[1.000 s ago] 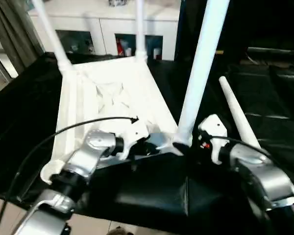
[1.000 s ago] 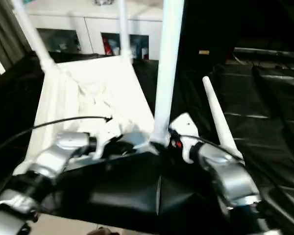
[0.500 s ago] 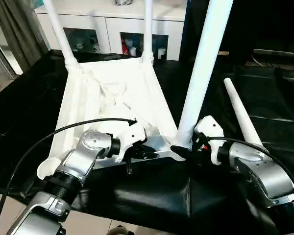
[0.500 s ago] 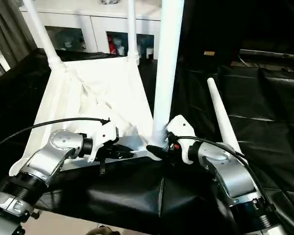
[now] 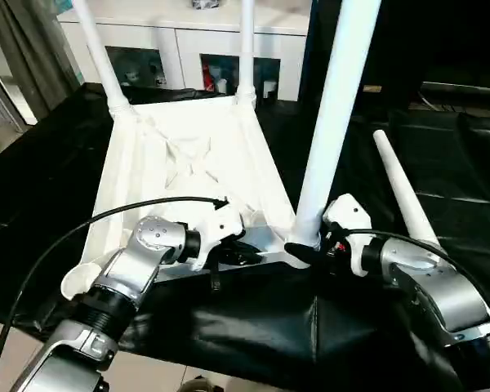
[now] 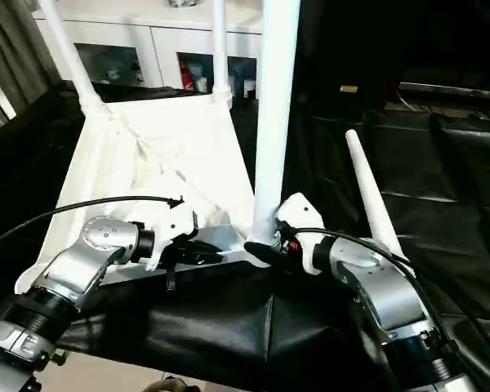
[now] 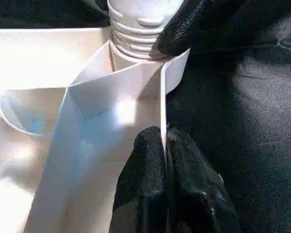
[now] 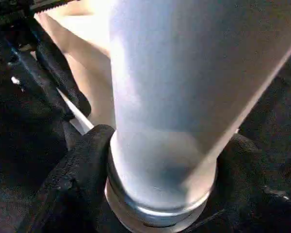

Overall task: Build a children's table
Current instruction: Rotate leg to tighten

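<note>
At near corner socket — right fingers (image 8: pixel 82 165) clamp leg (image 5: pixel 331 122) base; left fingers (image 7: pixel 150 160) pinch tabletop (image 5: pixel 188 155) rim (upturned).

A table (image 5: pixel 441 171) draped in wrinkled black sheeting is seen carrying the work. On it, the children's table top (image 5: pixel 192 167) is laid upside down, ribbed underside upward, its near edge close to the front edge of the black surface. Legs are seen standing up from three of its corner sockets. Just to the right of the top, a loose white tubular leg (image 5: pixel 402 193) is laid flat on the black sheeting, pointing away from the robot, apart from the top.
</note>
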Robot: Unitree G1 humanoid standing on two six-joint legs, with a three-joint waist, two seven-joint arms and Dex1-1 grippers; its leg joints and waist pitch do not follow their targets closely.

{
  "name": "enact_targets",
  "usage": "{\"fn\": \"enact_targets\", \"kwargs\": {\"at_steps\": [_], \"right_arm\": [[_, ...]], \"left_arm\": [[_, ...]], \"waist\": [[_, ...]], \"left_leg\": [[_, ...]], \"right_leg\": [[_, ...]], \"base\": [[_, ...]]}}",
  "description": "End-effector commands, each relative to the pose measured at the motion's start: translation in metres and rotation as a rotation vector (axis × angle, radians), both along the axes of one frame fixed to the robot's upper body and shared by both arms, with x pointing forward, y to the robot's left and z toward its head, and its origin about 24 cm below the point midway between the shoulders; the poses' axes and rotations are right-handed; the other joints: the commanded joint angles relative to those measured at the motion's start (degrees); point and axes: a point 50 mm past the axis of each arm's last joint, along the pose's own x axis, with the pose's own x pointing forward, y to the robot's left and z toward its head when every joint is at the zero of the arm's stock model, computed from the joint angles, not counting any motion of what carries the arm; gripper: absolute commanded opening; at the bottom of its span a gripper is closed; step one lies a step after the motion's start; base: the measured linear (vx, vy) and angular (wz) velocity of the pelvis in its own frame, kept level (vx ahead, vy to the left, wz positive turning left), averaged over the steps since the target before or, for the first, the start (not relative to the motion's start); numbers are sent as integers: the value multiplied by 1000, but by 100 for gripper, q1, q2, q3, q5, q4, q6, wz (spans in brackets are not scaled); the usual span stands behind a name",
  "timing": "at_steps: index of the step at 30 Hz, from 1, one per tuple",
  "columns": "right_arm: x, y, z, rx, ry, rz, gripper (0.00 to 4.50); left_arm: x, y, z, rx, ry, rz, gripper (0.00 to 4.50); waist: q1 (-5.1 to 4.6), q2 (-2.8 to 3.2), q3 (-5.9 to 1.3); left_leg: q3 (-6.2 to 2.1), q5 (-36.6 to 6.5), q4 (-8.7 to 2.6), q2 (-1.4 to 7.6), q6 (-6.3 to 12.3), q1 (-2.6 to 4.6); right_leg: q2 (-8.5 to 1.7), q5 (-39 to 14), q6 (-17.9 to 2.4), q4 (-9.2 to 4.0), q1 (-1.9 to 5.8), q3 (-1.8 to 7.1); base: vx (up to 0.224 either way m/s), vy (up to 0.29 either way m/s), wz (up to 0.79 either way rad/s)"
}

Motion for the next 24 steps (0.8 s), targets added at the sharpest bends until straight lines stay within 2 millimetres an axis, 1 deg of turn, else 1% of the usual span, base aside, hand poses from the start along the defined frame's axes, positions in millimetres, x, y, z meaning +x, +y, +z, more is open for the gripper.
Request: {"fn": "enact_targets", "kwargs": {"at_steps": [1, 2, 3, 4, 5, 6, 7, 8, 9, 10, 11, 12, 13, 15, 16, 17, 18, 19, 20, 21, 22, 23, 24], "right_arm": [[4, 0, -6, 23, 23, -95, 276], [5, 0, -7, 27, 24, -107, 276], [8, 1, -10, 39, 30, -162, 275], [11, 2, -15, 49, 36, -231, 275], [13, 3, -19, 54, 41, -280, 275], [15, 5, -25, 58, 54, -355, 275], [19, 7, -32, 53, 63, -437, 275], [21, 9, -37, 43, 61, -486, 275], [24, 11, -41, 42, 65, -558, 275], [27, 13, -44, 46, 71, -620, 275], [29, 15, -45, 48, 72, -654, 275], [30, 16, -45, 48, 73, -669, 275], [33, 19, -47, 47, 73, -715, 275], [39, 26, -45, 54, 58, -766, 275], [41, 29, -43, 69, 53, -760, 275], [42, 32, -41, 78, 45, -750, 275], [43, 35, -39, 84, 36, -737, 275], [43, 37, -36, 88, 20, -713, 275], [43, 38, -34, 91, 4, -697, 310], [43, 38, -33, 76, -17, -675, 310], [43, 37, -31, 61, -36, -652, 331], [43, 37, -31, 61, -36, -652, 331], [42, 36, -30, 56, -49, -629, 348]], "left_arm": [[10, -7, 13, -38, -65, 58, 0], [11, -8, 13, -37, -66, 70, 0], [15, -10, 11, -42, -61, 113, 0], [21, -13, 9, -34, -75, 180, 0], [25, -15, 8, -26, -86, 228, 0], [30, -19, 7, -28, -88, 293, 0], [37, -25, 6, -41, -88, 388, 0], [43, -28, 6, -55, -88, 468, 0], [47, -34, 6, -83, -67, 536, 0], [49, -39, 6, -86, -66, 577, 0], [50, -42, 6, -83, -69, 587, 0], [50, -43, 6, -82, -71, 591, 0], [51, -48, 5, -80, -69, 604, 0], [52, -58, 8, -97, -69, 623, 0], [52, -61, 9, -99, -77, 611, 0], [52, -63, 9, -96, -86, 601, 0], [52, -64, 10, -93, -94, 591, 0], [52, -63, 10, -87, -107, 566, 0], [51, -63, 10, -82, -114, 551, 0], [50, -61, 11, -78, -133, 520, 0], [50, -60, 11, -74, -143, 497, 0], [50, -60, 11, -74, -143, 497, 0], [49, -58, 10, -66, -146, 482, 0]], "waist": [[-23, -106, -411], [-32, -106, -404], [-31, -120, -412], [-31, -123, -402], [-52, -118, -397], [-62, -118, -396], [-71, -125, -391], [-91, -137, -371], [-97, -126, -359], [-112, -132, -362], [-123, -135, -377], [-127, -144, -387], [-138, -123, -391], [-155, -127, -395], [-157, -126, -400], [-154, -125, -403], [-146, -117, -410], [-146, -129, -405], [-147, -123, -405], [-146, -134, -401], [-145, -142, -390], [-145, -142, -390], [-148, -139, -377]], "left_leg": [[-286, -537, -359, 595, 494, 76], [-289, -581, -364, 586, 451, 78], [-288, -592, -365, 581, 410, 87], [-285, -619, -366, 577, 396, 91], [-297, -724, -384, 582, 309, 107], [-304, -748, -384, 578, 267, 104], [-299, -765, -393, 570, 244, 109], [-300, -921, -396, 559, 137, 140], [-299, -963, -400, 550, 123, 133], [-294, -1011, -394, 535, 97, 152], [-310, -975, -399, 534, 104, 143], [-304, -893, -399, 532, 139, 129], [-307, -809, -403, 549, 172, 128], [-301, -763, -398, 539, 206, 117], [-295, -721, -393, 538, 238, 121], [-298, -683, -394, 542, 263, 111], [-292, -627, -386, 546, 316, 112], [-299, -579, -395, 560, 361, 105], [-299, -578, -394, 564, 380, 101], [-294, -610, -392, 559, 406, 102], [-293, -628, -393, 552, 410, 96], [-293, -628, -393, 552, 410, 96], [-296, -695, -396, 543, 417, 83]], "right_leg": [[-733, -1292, -837, -406, 273, 449], [-724, -1377, -826, -427, 267, 441], [-735, -1424, -817, -432, 273, 443], [-734, -1471, -810, -444, 267, 442], [-731, -1643, -766, -471, 261, 437], [-733, -1668, -762, -464, 263, 433], [-729, -1711, -743, -485, 260, 433], [-748, -1906, -726, -520, 258, 434], [-754, -2016, -696, -541, 260, 433], [-774, -2153, -661, -577, 255, 441], [-773, -2113, -646, -562, 283, 436], [-769, -2010, -632, -554, 291, 443], [-754, -1796, -659, -522, 270, 454], [-747, -1643, -705, -508, 278, 448], [-752, -1485, -779, -486, 282, 451], [-756, -1428, -781, -480, 302, 449], [-756, -1287, -787, -466, 296, 457], [-747, -1156, -822, -440, 301, 454], [-754, -1133, -827, -439, 302, 455], [-763, -1195, -825, -453, 305, 452], [-766, -1257, -810, -460, 306, 452], [-766, -1257, -810, -460, 306, 452], [-771, -1430, -753, -480, 318, 451]], "base": [[0, 0, 0], [0, 0, 0], [0, 0, 0], [0, 0, 0], [0, 0, 0], [0, 0, 0], [0, 0, 0], [0, 0, 0], [0, 0, 0], [0, 0, 0], [0, 0, 0], [0, 0, 0], [0, 0, 0], [0, 0, 0], [0, 0, 0], [0, 0, 0], [0, 0, 0], [0, 0, 0], [0, 0, 0], [0, 0, 0], [0, 0, 0], [0, 0, 0], [0, 0, 0]]}}
